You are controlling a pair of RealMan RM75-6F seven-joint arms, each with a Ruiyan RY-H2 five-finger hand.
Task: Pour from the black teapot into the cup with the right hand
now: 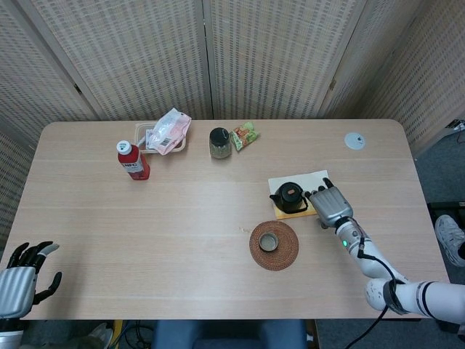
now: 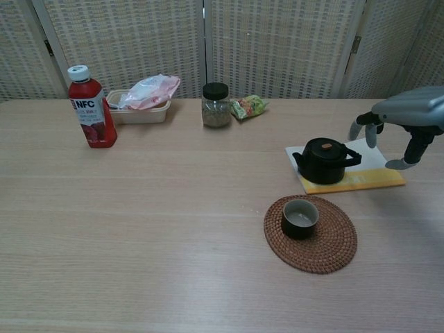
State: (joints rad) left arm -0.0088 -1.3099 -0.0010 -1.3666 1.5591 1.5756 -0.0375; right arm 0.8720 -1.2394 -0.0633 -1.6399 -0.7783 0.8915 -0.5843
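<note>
The black teapot [image 2: 322, 160] stands upright on a white and yellow mat [image 2: 374, 179] in the right half of the chest view, its spout pointing left and its handle toward the right. The right hand [image 2: 400, 123] hangs just to the right of the teapot with its fingers [image 2: 362, 127] spread and pointing down near the handle; it holds nothing, and the chest view shows a gap between the fingertips and the handle. In the head view the same hand [image 1: 331, 206] lies beside the teapot [image 1: 290, 197] over the mat's [image 1: 314, 178] lower right corner.

The cup [image 2: 300, 218], dark with a pale inside, sits upright on a round woven coaster [image 2: 333, 244] below and a little left of the teapot, near the centre of the frame. In the head view the cup [image 1: 269, 242] and coaster [image 1: 286, 254] lie just below the mat.

The left hand [image 1: 20, 278] shows only in the lower left corner of the head view, over the table's [image 1: 196, 218] near left corner, fingers apart and holding nothing.

Along the far edge of the table, from left to right in the chest view, stand a red NFC juice bottle [image 2: 91, 109], a shallow tray [image 2: 136, 114] with a pink packet [image 2: 150, 91] on it, a glass jar with a black lid [image 2: 216, 105] and a green snack bag [image 2: 249, 107]. A small white disc [image 1: 354, 141] lies at the upper right of the table in the head view.
</note>
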